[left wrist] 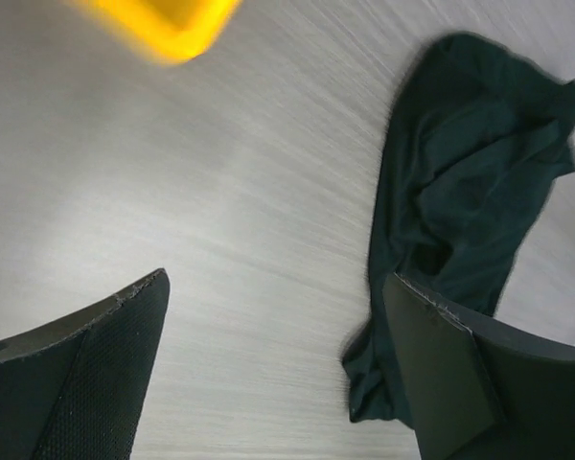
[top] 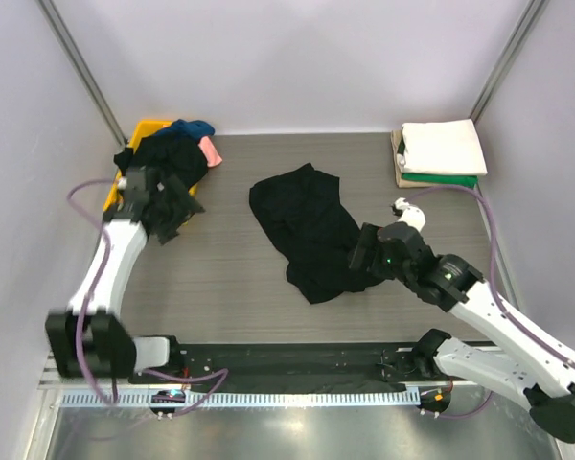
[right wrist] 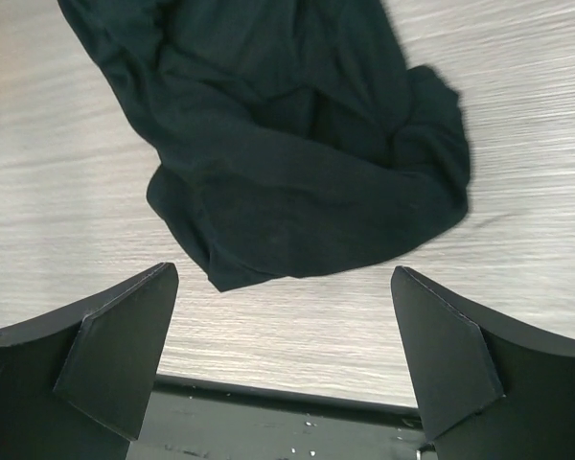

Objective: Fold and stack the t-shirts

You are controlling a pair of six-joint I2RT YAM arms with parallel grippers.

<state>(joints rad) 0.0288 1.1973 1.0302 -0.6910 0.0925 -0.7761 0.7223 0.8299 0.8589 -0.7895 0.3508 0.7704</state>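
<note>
A large black t-shirt (top: pixel 307 225) lies crumpled in the middle of the table; it also shows in the left wrist view (left wrist: pixel 470 172) and the right wrist view (right wrist: pixel 287 144). My left gripper (top: pixel 177 216) is open and empty, above the table near the yellow tray, left of the shirt. My right gripper (top: pixel 364 257) is open and empty, over the shirt's near right edge. A folded stack with a white shirt (top: pixel 444 146) on a green one (top: pixel 441 179) and a tan one sits at the back right. Black, blue (top: pixel 194 126) and pink (top: pixel 211 151) shirts lie heaped in the tray.
The yellow tray (top: pixel 146 127) stands at the back left; its corner shows in the left wrist view (left wrist: pixel 168 24). A black strip (right wrist: pixel 268 422) runs along the table's near edge. Grey walls enclose the table on three sides.
</note>
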